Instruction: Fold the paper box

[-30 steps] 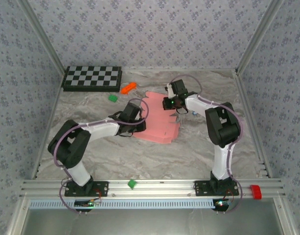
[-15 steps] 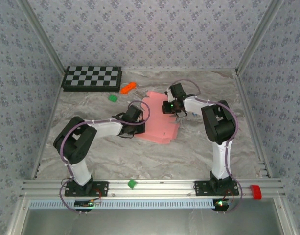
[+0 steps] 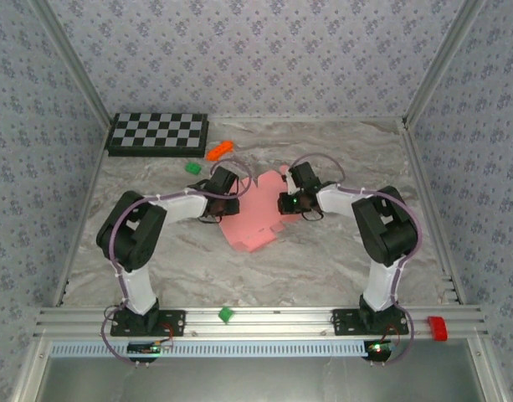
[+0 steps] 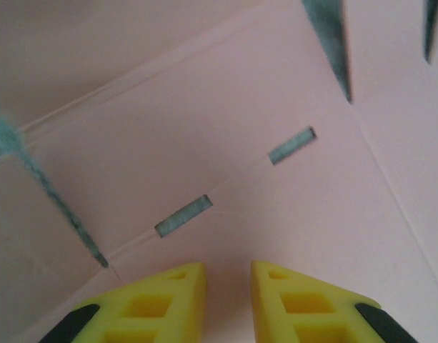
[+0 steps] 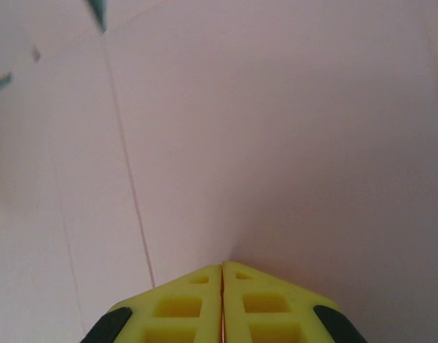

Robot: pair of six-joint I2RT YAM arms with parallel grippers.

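Pink paper box (image 3: 254, 213) lies between both grippers

Marble table (image 3: 323, 264) holds the card in its middle, long way running near to far. The left gripper (image 4: 228, 270) is at its left side, yellow jaws a little apart. The right gripper (image 5: 222, 266) is at its right side, jaws pressed together against the card. Farther back are an orange block (image 3: 218, 151), a checkerboard (image 3: 157, 132) and flowery walls (image 3: 256, 59).
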